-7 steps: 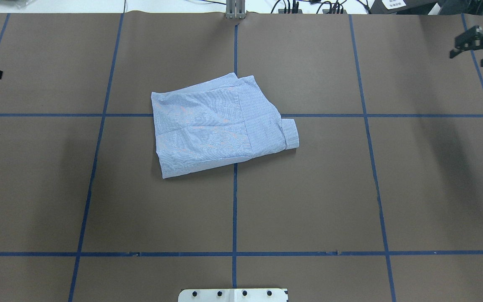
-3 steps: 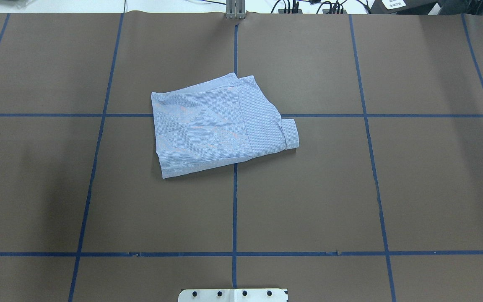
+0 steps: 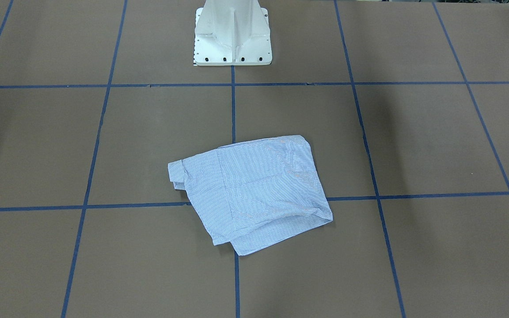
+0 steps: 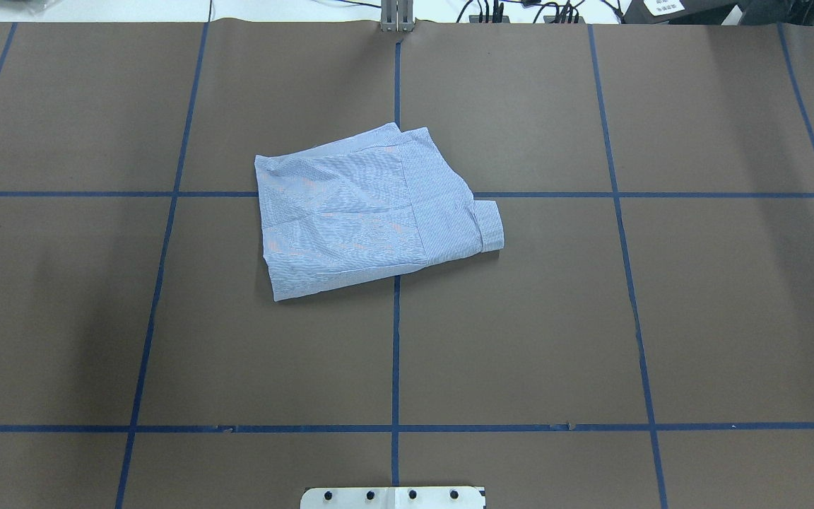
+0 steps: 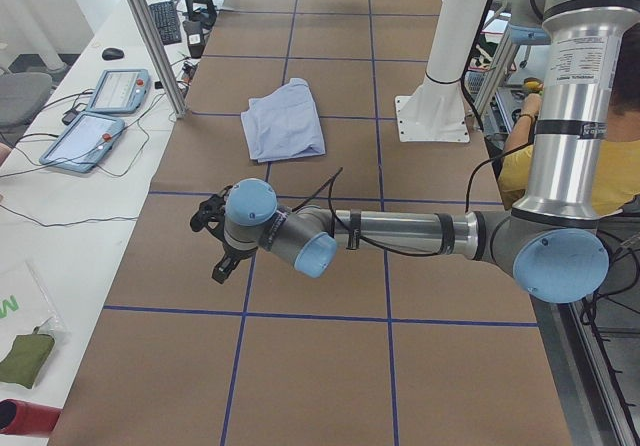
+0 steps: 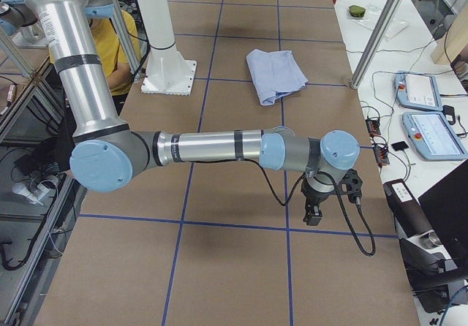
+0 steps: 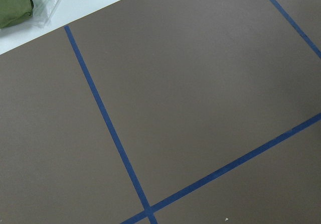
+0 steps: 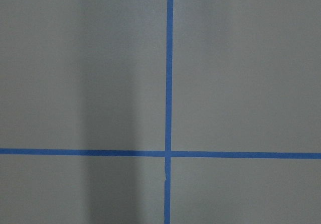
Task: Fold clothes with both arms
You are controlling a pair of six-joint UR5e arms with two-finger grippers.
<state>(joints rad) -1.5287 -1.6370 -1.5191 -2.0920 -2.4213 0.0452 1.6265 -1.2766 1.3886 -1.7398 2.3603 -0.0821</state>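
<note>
Shirt (image 4: 372, 212) lies folded into a compact, roughly four-sided bundle near the middle of the bench (image 4: 661, 318). It sits over the crossing of the centre blue tape line (image 4: 395, 353) with the far cross line, most of it on the robot's left of centre. One cuff (image 4: 492, 223) sticks out on the robot's right side. Cloth is flat on the paper, with some creases.

Both hands are well apart from the shirt and out of the overhead and front views. Neither touches it.

Left arm (image 5: 400, 234): upper part upright at the robot's base, forearm stretched level and well above the bench toward the far edge. Wrist is bent, and the left hand (image 5: 218, 251) points down at the brown paper, nearer the side camera than the shirt (image 5: 283, 124). Its wrist view gives only bare bench, a tape crossing and a green pouch (image 7: 15, 5) on the white surface at the corner. This hand is fully open.

Right arm (image 6: 205, 148): same shape, mirrored, with the forearm level toward the far edge. The right hand (image 6: 316, 209) hangs downward near the bench edge, and a black cable (image 6: 351, 231) loops beside it. The shirt (image 6: 276, 74) is far beyond it. Its wrist view shows a tape crossing only. This hand is fully open too.

White pedestal (image 3: 232, 35) stands at the robot's side of the bench. A person in a yellow top (image 6: 124, 41) sits behind it.
</note>
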